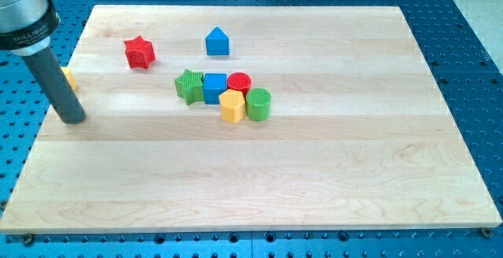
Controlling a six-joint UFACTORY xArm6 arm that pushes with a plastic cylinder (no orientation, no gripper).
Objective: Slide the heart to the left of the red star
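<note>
Resting on a blue perforated base, the pale wooden counter [314, 179] fills the view.
No hand: my tip [73, 119] sits at eight o'clock from the red star [139, 52], a yellow block [68, 77] half-hidden behind the rod.

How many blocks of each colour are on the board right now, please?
Red: 2, the red star and the red cylinder
Blue: 2, the blue house-shaped block and the blue cube
Green: 2, the green star and the green cylinder
Yellow: 2, the yellow hexagon and a yellow block mostly hidden behind my rod
Total: 8
</note>
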